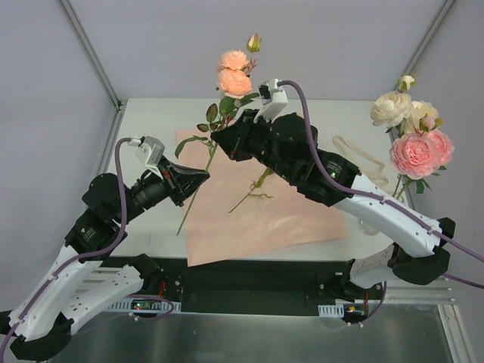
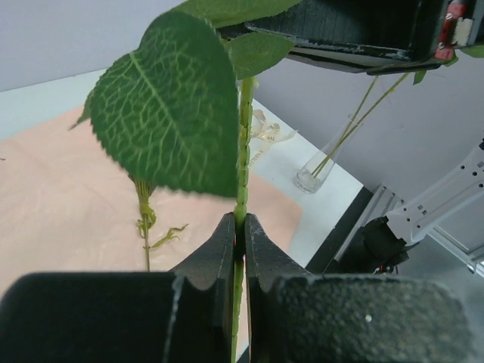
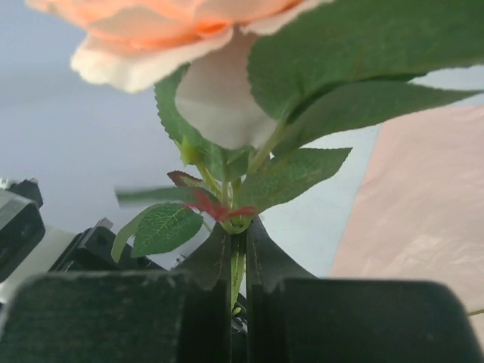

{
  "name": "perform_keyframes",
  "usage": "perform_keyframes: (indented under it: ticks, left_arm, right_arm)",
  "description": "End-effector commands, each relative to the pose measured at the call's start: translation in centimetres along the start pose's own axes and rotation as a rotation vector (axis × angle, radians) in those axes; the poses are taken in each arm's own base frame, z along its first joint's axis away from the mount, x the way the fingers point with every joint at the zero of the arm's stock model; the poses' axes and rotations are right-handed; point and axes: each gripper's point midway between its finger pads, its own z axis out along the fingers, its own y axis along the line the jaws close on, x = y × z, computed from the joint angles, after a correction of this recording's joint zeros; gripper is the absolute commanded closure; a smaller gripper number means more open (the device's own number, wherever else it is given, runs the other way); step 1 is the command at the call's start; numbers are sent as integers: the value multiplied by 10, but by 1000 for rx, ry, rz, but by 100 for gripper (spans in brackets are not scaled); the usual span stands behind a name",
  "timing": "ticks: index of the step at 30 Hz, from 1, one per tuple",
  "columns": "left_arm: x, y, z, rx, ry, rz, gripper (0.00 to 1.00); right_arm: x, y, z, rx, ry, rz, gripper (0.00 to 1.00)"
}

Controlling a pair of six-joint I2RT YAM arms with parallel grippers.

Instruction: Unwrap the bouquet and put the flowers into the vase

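both left pincer [image 2: 240, 224] and right pincer [image 3: 236, 233] are clamped on one peach rose stem [image 2: 243, 144] above the pink paper [image 1: 257, 219], well left of the vase [image 2: 314, 178], so any opposing pull could snap it.

Your left arm [image 1: 57, 291] and right arm [image 1: 393, 215] match: white lower shells dotted with holes, black joints, a purple cable [image 1: 121, 212], a white wrist camera [image 1: 149, 149]. The left end effector [image 2: 240, 221] has matte black fingers [image 2: 215, 257].
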Motion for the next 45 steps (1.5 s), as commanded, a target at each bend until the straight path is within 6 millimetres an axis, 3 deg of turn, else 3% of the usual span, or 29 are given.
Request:
perform_keyframes:
  ticks: [1, 2, 5, 7, 8, 12, 14, 16, 17, 19, 20, 22, 23, 24, 26, 27, 29, 33, 37, 38, 39, 42, 43, 45]
  left_arm:
    - [-21, -15, 0, 68, -62, 18, 99]
    - [-20, -18, -1, 85, -59, 20, 92]
    - [-19, -24, -4, 117, -53, 23, 53]
    - [-19, -26, -5, 127, -52, 27, 45]
    - [-18, -26, -5, 132, -49, 28, 36]
    - [-14, -32, -7, 166, -38, 43, 21]
    - [-14, -34, -9, 178, -35, 49, 18]
    - [-13, -36, -10, 191, -33, 53, 16]
    - [-12, -35, -10, 188, -31, 52, 16]
    - [-9, -34, -9, 185, -26, 52, 15]
    - [-9, -33, -9, 184, -25, 51, 14]
    - [-7, -33, -8, 183, -21, 45, 14]
    - [-7, -33, -8, 184, -20, 44, 14]
    - [-7, -32, -6, 181, -16, 42, 14]
    - [-5, -31, -3, 181, -5, 31, 14]
    - [-5, -32, -3, 186, -1, 29, 14]
    - [-3, -32, 1, 187, 12, 21, 14]
    - [-2, -32, 3, 188, 21, 13, 14]
    - [2, -30, 8, 185, 40, -7, 15]
    - [3, -30, 9, 185, 45, -10, 14]
    - [4, -30, 11, 185, 50, -14, 15]
    - [7, -29, 17, 188, 64, -29, 15]
    - [8, -29, 18, 193, 72, -37, 16]
    - [9, -29, 19, 195, 75, -42, 16]
  right_arm:
    - [-34, 35, -23, -127, -61, -76, 99]
    - [-37, 38, -29, -138, -66, -97, 99]
    - [-47, 48, -50, -190, -85, -183, 99]
    - [-51, 55, -65, -223, -91, -218, 99]
    - [-60, 59, -78, -246, -112, -247, 99]
    - [-79, 62, -119, -295, -149, -317, 99]
    - [-94, 57, -145, -301, -186, -332, 99]
    - [-95, 51, -164, -320, -169, -364, 99]
    - [-104, 51, -185, -348, -188, -368, 99]
    - [-96, 43, -205, -379, -137, -427, 99]
    - [-102, 37, -226, -392, -154, -429, 99]
    - [-101, 15, -243, -348, -148, -449, 100]
    - [-110, 2, -266, -332, -190, -440, 99]
    - [-104, -13, -270, -291, -171, -451, 99]
    - [-116, -43, -293, -194, -219, -434, 99]
    - [-109, -55, -299, -165, -183, -452, 99]
    - [-111, -66, -318, -159, -185, -444, 99]
    - [-96, -79, -339, -154, -130, -472, 99]
    - [-102, -89, -356, -107, -219, -459, 99]
    - [-93, -88, -344, -111, -204, -465, 99]
    - [-105, -75, -344, -155, -274, -438, 99]
    - [-111, -49, -326, -232, -279, -434, 99]
    - [-106, -40, -301, -227, -224, -449, 99]
    - [-118, -25, -289, -236, -237, -450, 99]
